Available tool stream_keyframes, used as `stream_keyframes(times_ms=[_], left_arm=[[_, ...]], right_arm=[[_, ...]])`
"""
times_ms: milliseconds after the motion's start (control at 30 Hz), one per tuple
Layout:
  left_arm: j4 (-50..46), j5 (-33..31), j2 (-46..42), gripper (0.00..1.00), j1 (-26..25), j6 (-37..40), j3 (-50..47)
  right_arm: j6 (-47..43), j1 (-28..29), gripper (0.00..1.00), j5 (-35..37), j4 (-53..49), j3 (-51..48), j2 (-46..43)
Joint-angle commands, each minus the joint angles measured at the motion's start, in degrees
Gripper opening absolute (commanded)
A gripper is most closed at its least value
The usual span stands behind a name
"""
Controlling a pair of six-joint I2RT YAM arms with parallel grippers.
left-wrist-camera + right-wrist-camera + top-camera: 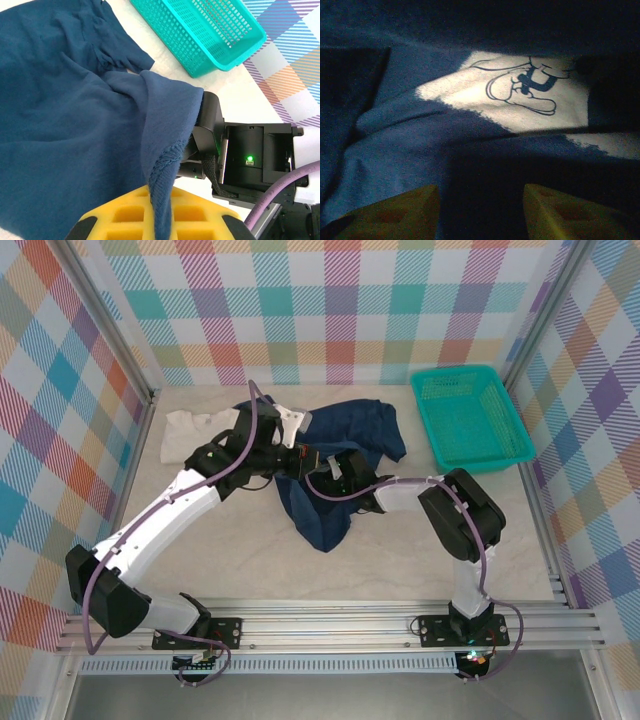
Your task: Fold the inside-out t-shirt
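Note:
The inside-out t-shirt [335, 455] is dark navy and lies crumpled at the table's middle. My left gripper [300, 452] hovers over its left part. In the left wrist view this gripper [161, 200] is shut, its yellow pads [120, 215] pinching a ribbed hem of the t-shirt [65, 115]. A flap of the cloth drapes over the black body of my right gripper [240, 160]. My right gripper [338, 475] sits under that cloth. Its yellow fingers [560, 210] stand apart, the right gripper [480, 192] open, with dark folds of the t-shirt [400, 145] lying between them. A pale printed patch [520, 97] shows ahead.
A teal mesh basket [468, 418] stands at the back right. A white cloth [195, 430] lies at the back left beside the left arm. Metal frame rails [320, 625] and checkered walls [320, 300] bound the table.

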Motion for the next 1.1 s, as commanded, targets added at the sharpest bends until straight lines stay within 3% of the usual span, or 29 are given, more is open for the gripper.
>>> stream_keyframes(times_ms=[0,267,700,933,1067], left_arm=[[1.9,2.7,-2.4,0.0,-0.4,0.9,-0.2],[11.6,15.6,-3.3,0.0,-0.9,-3.8,0.5],[10.8,18.0,-5.6,0.0,-2.4,-3.0,1.4],[11.9,18.0,-7.7,0.0,-2.7,-3.3,1.2],[11.9,16.8,-6.1,0.0,-2.9,-3.3,1.6]], right_arm=[[-0.8,-0.8,0.47,-2.2,0.2,1.5,-0.8],[-4.9,-0.1,0.49,8.4,-10.5,12.4,6.2],[-8.4,-0.1,0.63,13.8,-29.2,31.0,15.1],[-18.7,0.6,0.75,14.4,-27.3,31.9,15.8],[-22.1,1.9,0.76,14.6,-26.5,32.4,15.9]])
